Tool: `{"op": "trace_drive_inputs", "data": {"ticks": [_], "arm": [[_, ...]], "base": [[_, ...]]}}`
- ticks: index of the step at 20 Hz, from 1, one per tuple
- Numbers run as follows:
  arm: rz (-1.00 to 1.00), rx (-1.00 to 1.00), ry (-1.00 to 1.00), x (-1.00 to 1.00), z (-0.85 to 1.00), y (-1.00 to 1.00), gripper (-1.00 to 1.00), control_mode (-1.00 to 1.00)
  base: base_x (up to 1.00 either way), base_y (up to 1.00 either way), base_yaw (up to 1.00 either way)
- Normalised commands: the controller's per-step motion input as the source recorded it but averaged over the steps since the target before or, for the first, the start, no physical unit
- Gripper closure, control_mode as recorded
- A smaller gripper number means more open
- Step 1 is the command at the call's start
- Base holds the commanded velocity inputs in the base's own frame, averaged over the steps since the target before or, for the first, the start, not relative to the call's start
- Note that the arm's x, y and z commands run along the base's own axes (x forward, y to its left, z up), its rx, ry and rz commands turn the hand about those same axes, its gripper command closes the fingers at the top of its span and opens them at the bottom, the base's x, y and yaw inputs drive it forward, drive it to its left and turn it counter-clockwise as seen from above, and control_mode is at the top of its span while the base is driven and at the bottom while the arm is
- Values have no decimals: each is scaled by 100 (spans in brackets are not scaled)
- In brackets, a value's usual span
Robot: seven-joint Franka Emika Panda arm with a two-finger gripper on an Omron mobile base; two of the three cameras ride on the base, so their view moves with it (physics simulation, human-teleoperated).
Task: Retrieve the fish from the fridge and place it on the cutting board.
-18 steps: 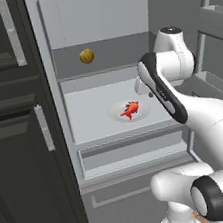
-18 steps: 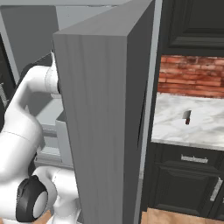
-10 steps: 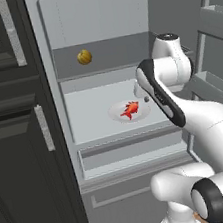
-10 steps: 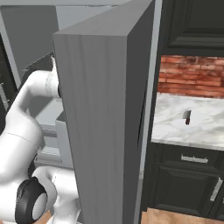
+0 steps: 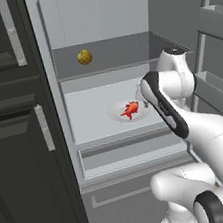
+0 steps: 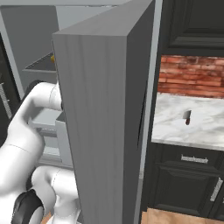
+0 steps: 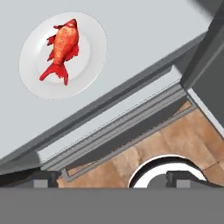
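Fish (image 5: 130,109) lies on a round white plate (image 5: 115,114) on the middle shelf of the fridge (image 5: 103,79), whose door (image 6: 105,131) stands swung wide. From the hand view the fish (image 7: 62,46) sits up and to the left on its plate (image 7: 94,48), well apart from the fingertips (image 7: 43,179), which stand spread wide at the bottom edge with nothing between them. So the gripper is open and empty. A yellow-brown fruit (image 5: 84,57) rests on the shelf above, untouched. As I judge it, the door is dealt with but the reach, the grasp and the carry are all left. On the marble counter (image 6: 192,127) to the right a small cleaver (image 6: 187,117) lies; I cannot make out the cutting board.
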Motion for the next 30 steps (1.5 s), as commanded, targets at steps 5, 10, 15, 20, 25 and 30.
{"op": "trace_drive_inputs", "data": {"ticks": [5, 10, 15, 20, 25, 30], "arm": [[-33, 9, -4, 6, -4, 11, -100, -100], [-20, 0, 0, 40, 0, 28, -100, -100], [-13, 0, 0, 51, -4, 18, -100, -100], [-1, -3, 0, 46, -21, 1, -100, -100], [0, -4, 0, 38, -30, 0, -100, -100], [4, -3, 0, 25, -30, -6, -100, -100]], "base": [[0, 0, 0], [0, 0, 0], [0, 0, 0], [0, 0, 0], [0, 0, 0], [0, 0, 0]]}}
